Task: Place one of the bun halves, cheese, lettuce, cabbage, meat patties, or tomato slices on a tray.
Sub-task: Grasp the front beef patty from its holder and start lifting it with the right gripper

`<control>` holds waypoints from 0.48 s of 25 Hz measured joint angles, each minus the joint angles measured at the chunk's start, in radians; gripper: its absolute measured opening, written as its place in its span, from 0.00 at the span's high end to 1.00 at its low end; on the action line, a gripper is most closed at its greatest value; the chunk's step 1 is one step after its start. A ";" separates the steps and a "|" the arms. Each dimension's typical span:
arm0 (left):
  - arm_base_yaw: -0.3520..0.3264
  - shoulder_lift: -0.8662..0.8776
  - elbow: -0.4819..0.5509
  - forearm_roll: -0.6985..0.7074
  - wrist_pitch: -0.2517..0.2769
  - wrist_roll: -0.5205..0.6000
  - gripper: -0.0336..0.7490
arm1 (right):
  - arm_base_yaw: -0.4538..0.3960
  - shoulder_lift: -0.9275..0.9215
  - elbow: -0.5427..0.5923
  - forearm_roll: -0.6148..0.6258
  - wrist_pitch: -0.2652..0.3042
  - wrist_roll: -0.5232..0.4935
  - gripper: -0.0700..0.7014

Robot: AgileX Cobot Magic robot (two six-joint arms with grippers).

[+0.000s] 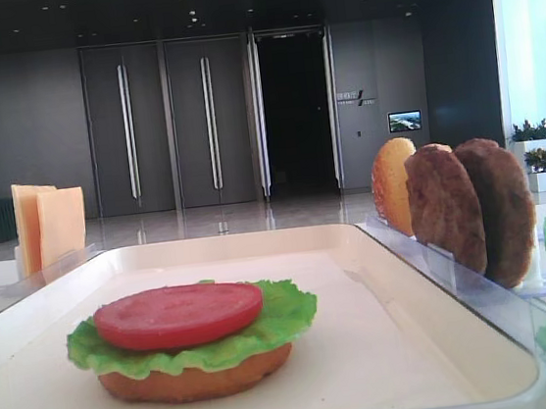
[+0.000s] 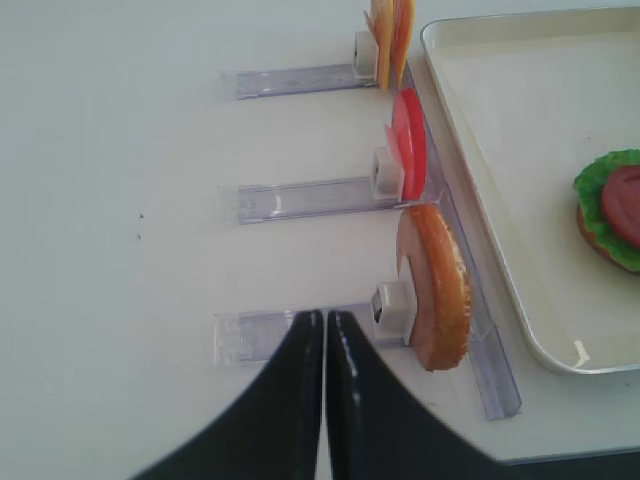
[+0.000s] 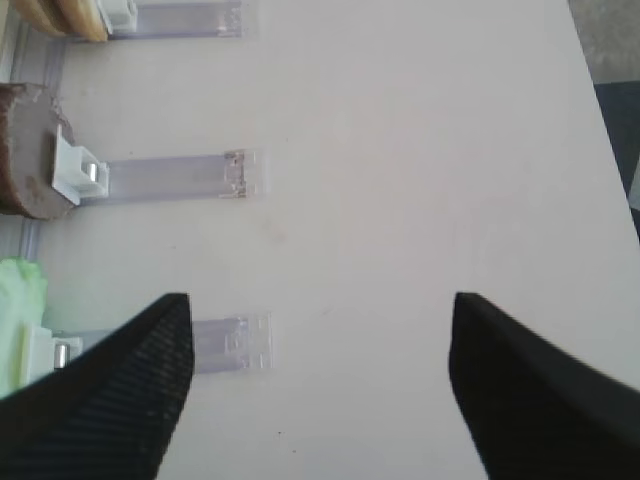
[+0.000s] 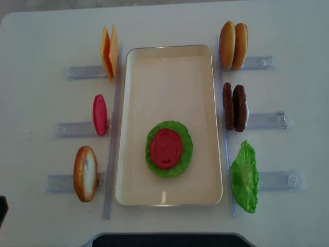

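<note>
On the cream tray [image 4: 169, 67] lies a bun half [image 1: 199, 379] with lettuce [image 4: 185, 154] and a tomato slice [image 4: 165, 148] on top. In racks to the left stand cheese [image 4: 109, 51], a tomato slice [image 4: 99, 114] and a bun half [image 4: 85, 173]. To the right stand two bun halves [image 4: 233, 45], two meat patties [image 4: 234, 107] and a lettuce leaf [image 4: 244, 176]. No cabbage is in view. My left gripper [image 2: 325, 315] is shut and empty, just left of the bun half [image 2: 435, 285]. My right gripper [image 3: 320, 300] is open over bare table, right of the patties [image 3: 25, 150].
Clear plastic racks [image 4: 267, 121] stick out from both long sides of the tray. The white table's near edge [image 4: 164, 235] lies just in front of the tray. In the high exterior view, the patties [image 1: 471, 207] and bun [image 1: 394, 186] stand at the tray's right rim.
</note>
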 joint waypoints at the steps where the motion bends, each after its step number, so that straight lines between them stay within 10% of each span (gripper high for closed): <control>1: 0.000 0.000 0.000 0.000 0.000 0.000 0.96 | 0.000 0.045 -0.022 0.000 0.000 0.001 0.22; 12: 0.000 0.000 0.000 0.000 0.000 0.000 0.96 | 0.000 0.441 -0.213 0.003 0.047 0.022 0.22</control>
